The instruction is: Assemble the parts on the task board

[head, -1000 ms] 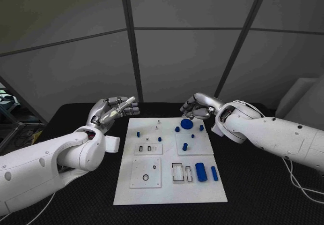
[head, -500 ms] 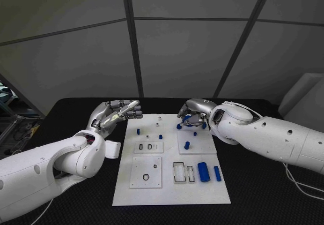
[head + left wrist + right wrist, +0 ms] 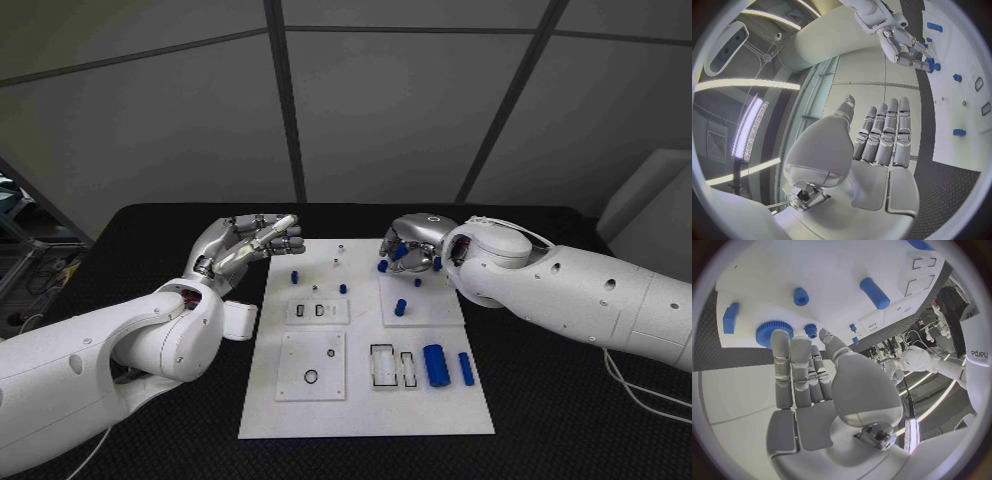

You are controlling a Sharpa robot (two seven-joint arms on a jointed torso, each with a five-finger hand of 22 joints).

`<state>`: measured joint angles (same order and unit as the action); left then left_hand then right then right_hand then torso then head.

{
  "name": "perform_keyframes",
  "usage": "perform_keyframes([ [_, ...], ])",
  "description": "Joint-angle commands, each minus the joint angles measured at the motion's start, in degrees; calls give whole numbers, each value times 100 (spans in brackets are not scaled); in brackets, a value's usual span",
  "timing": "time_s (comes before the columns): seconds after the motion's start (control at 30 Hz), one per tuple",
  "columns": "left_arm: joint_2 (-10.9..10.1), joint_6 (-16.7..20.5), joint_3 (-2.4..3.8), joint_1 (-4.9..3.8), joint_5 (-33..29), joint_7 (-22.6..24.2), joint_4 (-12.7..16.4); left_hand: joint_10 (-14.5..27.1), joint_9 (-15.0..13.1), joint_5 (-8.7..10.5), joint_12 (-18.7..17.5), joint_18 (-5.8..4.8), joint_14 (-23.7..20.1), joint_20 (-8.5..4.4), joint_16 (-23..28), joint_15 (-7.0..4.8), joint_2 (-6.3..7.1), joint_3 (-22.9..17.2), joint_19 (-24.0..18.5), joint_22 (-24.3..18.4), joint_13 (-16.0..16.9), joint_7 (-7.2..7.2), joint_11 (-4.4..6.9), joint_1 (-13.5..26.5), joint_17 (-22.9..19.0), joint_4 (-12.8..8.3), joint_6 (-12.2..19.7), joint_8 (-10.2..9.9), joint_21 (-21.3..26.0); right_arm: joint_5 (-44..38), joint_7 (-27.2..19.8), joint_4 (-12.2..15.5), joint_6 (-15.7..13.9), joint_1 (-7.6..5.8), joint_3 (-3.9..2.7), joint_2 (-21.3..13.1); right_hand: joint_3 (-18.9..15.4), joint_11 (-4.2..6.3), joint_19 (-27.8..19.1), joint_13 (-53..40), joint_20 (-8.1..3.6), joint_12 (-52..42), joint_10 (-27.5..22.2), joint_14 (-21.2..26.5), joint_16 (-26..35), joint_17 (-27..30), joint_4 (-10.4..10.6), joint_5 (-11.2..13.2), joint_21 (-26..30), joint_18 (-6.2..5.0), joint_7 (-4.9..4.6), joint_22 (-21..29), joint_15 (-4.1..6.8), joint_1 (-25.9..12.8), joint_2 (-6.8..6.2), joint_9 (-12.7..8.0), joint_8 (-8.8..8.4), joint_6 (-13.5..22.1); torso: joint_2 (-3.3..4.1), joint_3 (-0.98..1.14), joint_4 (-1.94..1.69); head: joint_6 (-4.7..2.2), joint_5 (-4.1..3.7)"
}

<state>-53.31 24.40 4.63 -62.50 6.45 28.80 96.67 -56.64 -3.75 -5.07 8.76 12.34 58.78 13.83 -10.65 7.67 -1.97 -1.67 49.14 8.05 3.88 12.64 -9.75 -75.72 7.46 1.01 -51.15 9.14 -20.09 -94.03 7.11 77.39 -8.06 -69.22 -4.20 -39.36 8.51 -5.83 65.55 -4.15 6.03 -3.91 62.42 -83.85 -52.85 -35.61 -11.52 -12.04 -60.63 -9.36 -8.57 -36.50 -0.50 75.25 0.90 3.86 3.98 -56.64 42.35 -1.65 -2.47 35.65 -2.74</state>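
1. Head view: the task board (image 3: pixel 364 400) lies on the black table (image 3: pixel 577 420) between the two arms. The right hand (image 3: pixel 411 243) is over the board's far right part, fingers curled down over the blue gear (image 3: pixel 398 253), which shows just under the fingertips. Whether the fingers actually grip it cannot be told here. A short blue peg (image 3: pixel 400 309) stands on the board nearer the robot than that hand, and a thick blue cylinder (image 3: pixel 434 365) lies nearer still. The left hand (image 3: pixel 248 240) is raised just off the board's far left edge, fingers straight and close together, holding nothing.

2. Left wrist view: the left hand (image 3: pixel 879 145) has its fingers extended side by side, with nothing in the palm. The task board (image 3: pixel 957 95) lies to the right of the fingers. Farther off, the right hand (image 3: pixel 907 45) reaches down to the board, blue showing at its fingertips.

3. Right wrist view: the right hand (image 3: pixel 807 375) has its fingers stretched toward the task board (image 3: pixel 817 265). The blue gear (image 3: pixel 772 333) sits directly at the fingertips, one finger lying across it. A small blue peg (image 3: pixel 811 330) stands right beside the fingers, and a blue cylinder (image 3: pixel 874 292) lies farther beyond.
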Motion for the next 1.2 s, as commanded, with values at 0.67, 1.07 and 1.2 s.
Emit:
perform_keyframes([
  [0.67,-7,-121,7,-9,26,-29,29,13,6,3,-55,-184,22,11,49,5,-5,13,52,-15,-10,36,-44,19,11,-21,5,-43,-14,-201,146,-98,226,-27,-4,132,477,21,346,6,7,-41,75,-148,-994,-1036,145,-35,-762,190,0,-1041,-31,-20,-97,-2,-7,-17,76,7,-13,-4,21],
  [1.07,-29,-134,8,-10,26,-46,65,22,7,2,-68,-184,22,12,60,7,-13,11,54,-18,-11,37,-48,15,13,-26,10,-54,-12,-201,159,-158,312,-36,-4,214,744,33,500,9,7,-46,164,-163,-1326,-1382,241,-25,-1046,249,-3,-1457,-26,-50,-164,1,0,-65,107,6,-18,36,38],
  [1.2,-36,-137,8,-11,26,-50,72,22,7,2,-69,-184,22,12,60,7,-14,10,55,-18,-11,37,-48,15,14,-26,11,-54,-12,-201,164,-169,346,-38,-4,230,858,51,624,0,1,-75,263,-172,-1447,-1512,282,-26,-1207,290,-3,-1723,-16,-49,-173,8,17,-122,118,7,-20,50,42],
])
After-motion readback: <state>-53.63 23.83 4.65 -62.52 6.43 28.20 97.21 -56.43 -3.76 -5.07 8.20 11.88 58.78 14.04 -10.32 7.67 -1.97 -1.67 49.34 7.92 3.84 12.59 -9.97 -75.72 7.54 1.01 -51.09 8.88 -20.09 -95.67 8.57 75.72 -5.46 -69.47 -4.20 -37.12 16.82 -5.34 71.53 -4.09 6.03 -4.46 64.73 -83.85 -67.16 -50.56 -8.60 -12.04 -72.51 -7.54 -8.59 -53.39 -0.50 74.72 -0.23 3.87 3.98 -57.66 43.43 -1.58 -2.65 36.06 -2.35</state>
